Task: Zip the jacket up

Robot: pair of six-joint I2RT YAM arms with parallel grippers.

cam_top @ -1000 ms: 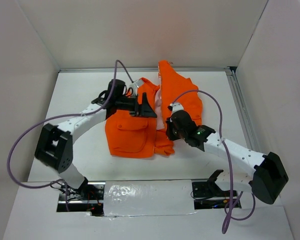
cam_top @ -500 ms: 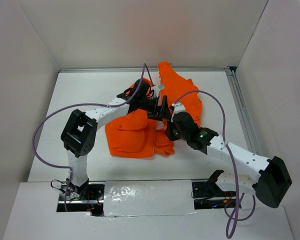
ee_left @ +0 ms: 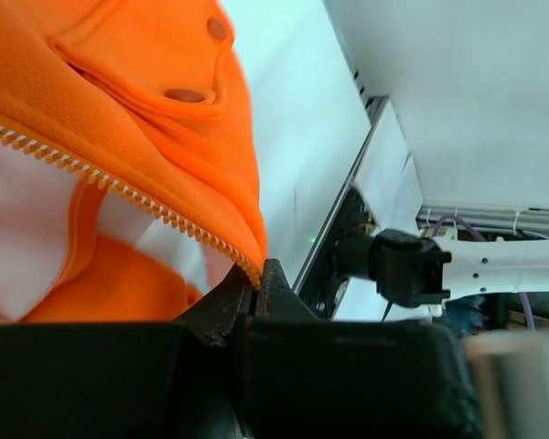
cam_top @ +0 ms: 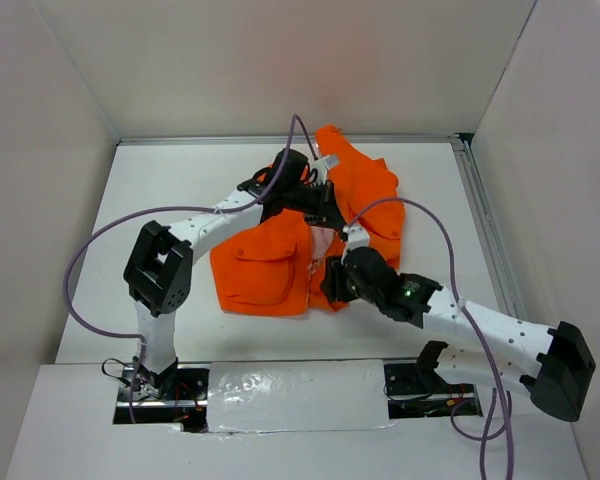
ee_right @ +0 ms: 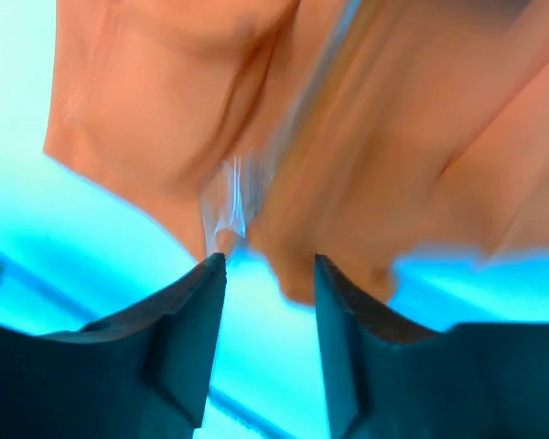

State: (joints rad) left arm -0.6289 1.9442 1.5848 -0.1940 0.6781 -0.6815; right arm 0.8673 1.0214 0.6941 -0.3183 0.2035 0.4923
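The orange jacket (cam_top: 265,265) lies open in the middle of the table, pale lining showing between its two front panels. My left gripper (cam_top: 330,213) reaches over the upper middle of it. In the left wrist view the left gripper (ee_left: 259,274) is shut on the end of the jacket's (ee_left: 119,110) zipper edge (ee_left: 156,206), below a flap pocket (ee_left: 183,91). My right gripper (cam_top: 332,283) sits at the near hem. In the blurred right wrist view the right gripper (ee_right: 267,270) stands open, with the jacket's (ee_right: 366,137) hem just above its fingertips and a pale zipper strip (ee_right: 233,197) by the left one.
White walls close in the table on three sides. A metal rail (cam_top: 480,220) runs along the right edge. A foil-taped strip (cam_top: 290,395) crosses the near edge between the arm bases. Purple cables (cam_top: 110,235) loop above both arms.
My left arm swung right over the jacket and its jaws closed on the zipper edge. The right gripper let go, opened, and shifted slightly toward the near hem.
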